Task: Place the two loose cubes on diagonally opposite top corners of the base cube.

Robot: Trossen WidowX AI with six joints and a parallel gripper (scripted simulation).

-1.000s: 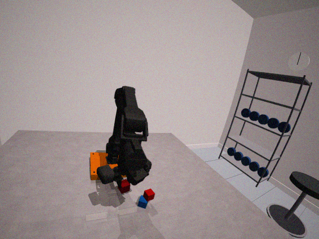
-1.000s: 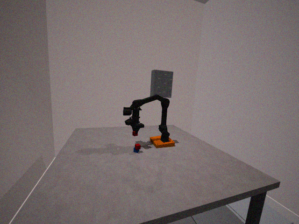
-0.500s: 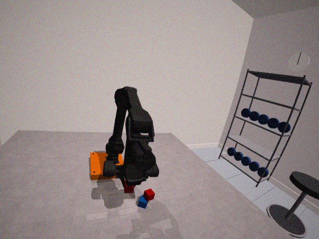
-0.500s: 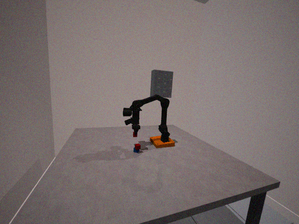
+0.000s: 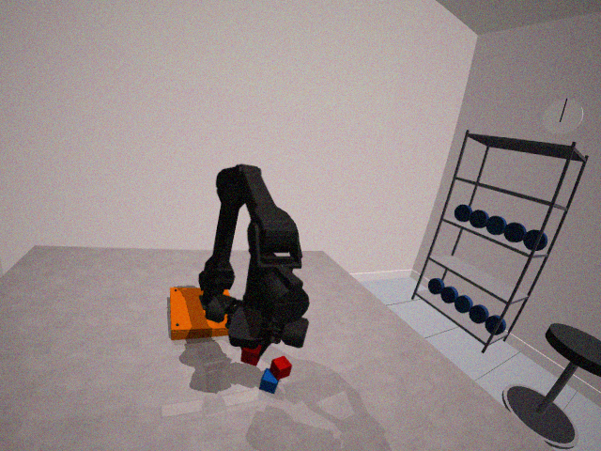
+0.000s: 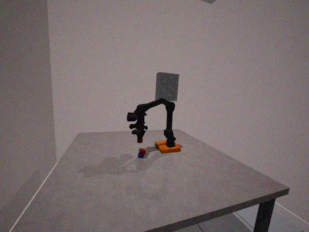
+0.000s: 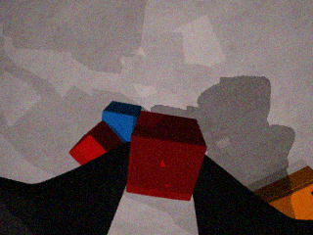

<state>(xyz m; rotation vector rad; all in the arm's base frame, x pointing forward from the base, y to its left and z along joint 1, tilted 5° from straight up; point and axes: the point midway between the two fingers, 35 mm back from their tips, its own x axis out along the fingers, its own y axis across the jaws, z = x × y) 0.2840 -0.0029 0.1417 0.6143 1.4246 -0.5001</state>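
Note:
My gripper (image 5: 253,348) (image 6: 139,138) (image 7: 163,154) is shut on a red cube (image 5: 250,355) (image 6: 139,140) (image 7: 168,159), which shows between the dark fingers in the wrist view. It holds this cube in the air, clear of the other cubes. The blue base cube (image 5: 268,382) (image 6: 140,155) (image 7: 118,122) stands on the table. The other red cube (image 5: 281,366) (image 6: 142,152) (image 7: 91,149) rests on top of it over one corner and overhangs it. Most of the blue top is hidden in the top and exterior views. The wrist view shows this pair left of the held cube.
The orange mounting base (image 5: 187,313) (image 6: 171,149) (image 7: 300,201) of the arm stands on the table (image 5: 97,349) (image 6: 174,189) behind the cubes in the top view. A shelf rack (image 5: 509,194) and a stool (image 5: 575,347) stand on the floor beyond the table. Arm shadows lie around the cubes.

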